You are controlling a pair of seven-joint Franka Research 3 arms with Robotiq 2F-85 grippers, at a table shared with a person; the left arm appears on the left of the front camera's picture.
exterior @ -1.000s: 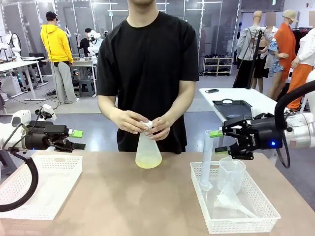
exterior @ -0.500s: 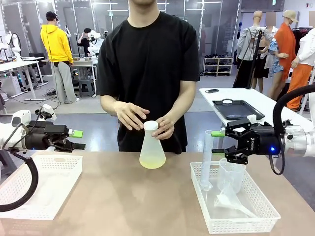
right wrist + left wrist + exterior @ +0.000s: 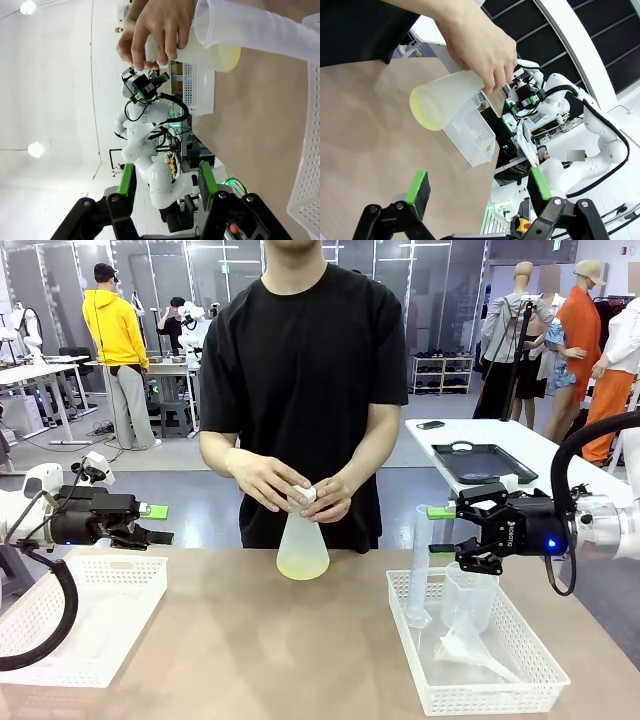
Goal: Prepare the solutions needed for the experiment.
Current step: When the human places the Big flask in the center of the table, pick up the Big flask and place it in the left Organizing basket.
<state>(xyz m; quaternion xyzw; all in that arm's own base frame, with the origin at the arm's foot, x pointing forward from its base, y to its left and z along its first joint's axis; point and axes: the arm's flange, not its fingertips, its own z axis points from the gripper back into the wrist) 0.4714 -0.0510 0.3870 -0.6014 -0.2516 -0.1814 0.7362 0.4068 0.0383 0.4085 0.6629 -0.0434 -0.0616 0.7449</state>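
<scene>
While horizontal, left end effector (image 3: 158, 524) and right end effector (image 3: 440, 529) spread, empty.

A grey floor (image 3: 150, 465) fills mid-frame. A white table (image 3: 40, 370) stands at the left edge, a wider white desk (image 3: 520, 435) at right, and glazed panels (image 3: 440, 290) run along the top.

Pale yellow solutions (image 3: 302, 567) showing through the frosted white flask (image 3: 299, 530) — and the person's T-shirt (image 3: 300, 360) is plain black. The table (image 3: 250, 640) is a light brown. The left basket (image 3: 110, 561) and right basket (image 3: 480, 696) are white, walls patterned with a grid of holes. On the left gripper (image 3: 158, 524) and right gripper (image 3: 438, 530) — black bodies, green pads (image 3: 153, 511).
</scene>
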